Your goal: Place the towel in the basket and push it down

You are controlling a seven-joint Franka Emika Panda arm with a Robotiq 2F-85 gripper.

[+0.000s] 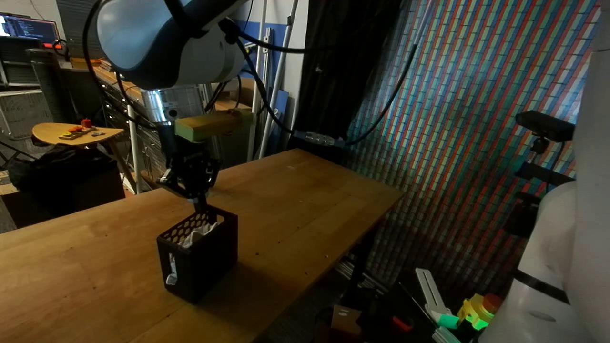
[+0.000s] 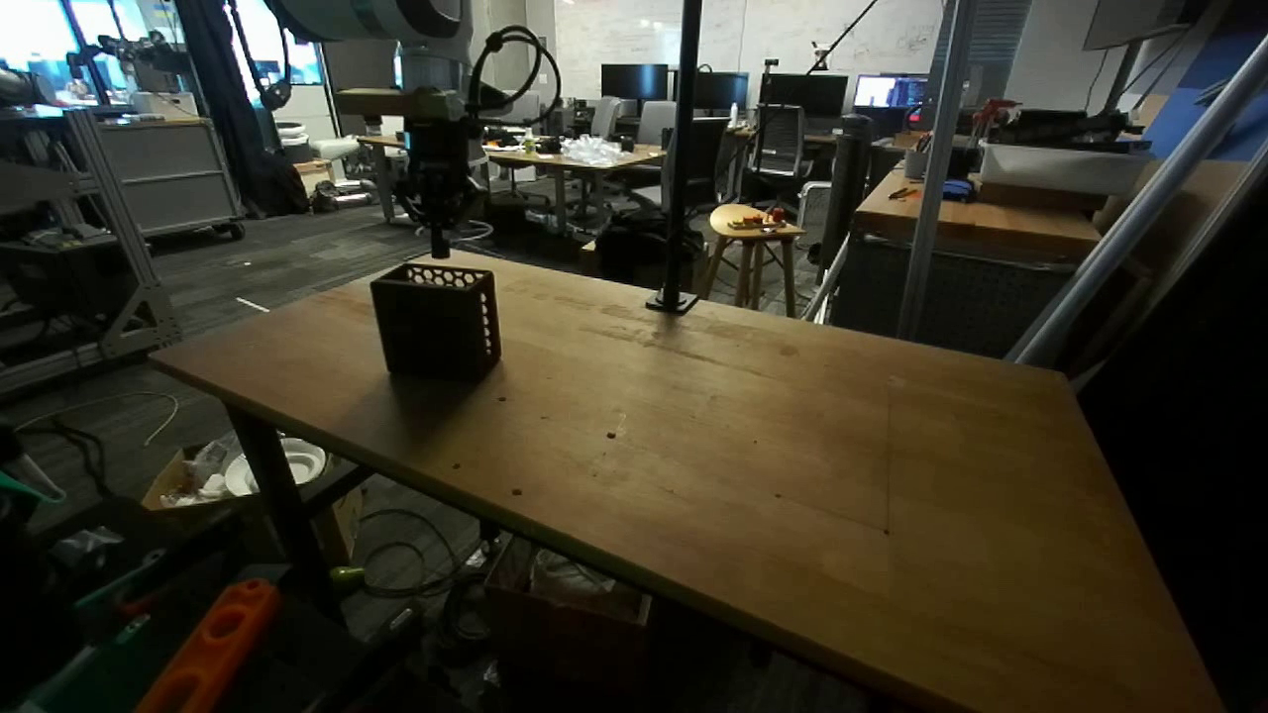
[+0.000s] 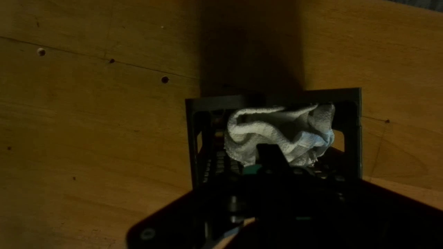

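Inside the basket point(image 1: 214, 259), saw the towel point(image 3: 264, 132) bunched, and above it the gripper point(image 2: 441, 248) with empty jaws together. Feared tipping the basket, or springing the towel up, by pressing off-centre.

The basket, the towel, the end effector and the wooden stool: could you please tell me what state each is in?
Basket: upright on the table, top open.
Towel: crumpled, inside the basket.
End effector: shut, over the basket, holding nothing visible.
Wooden stool: upright, a few small items on top.
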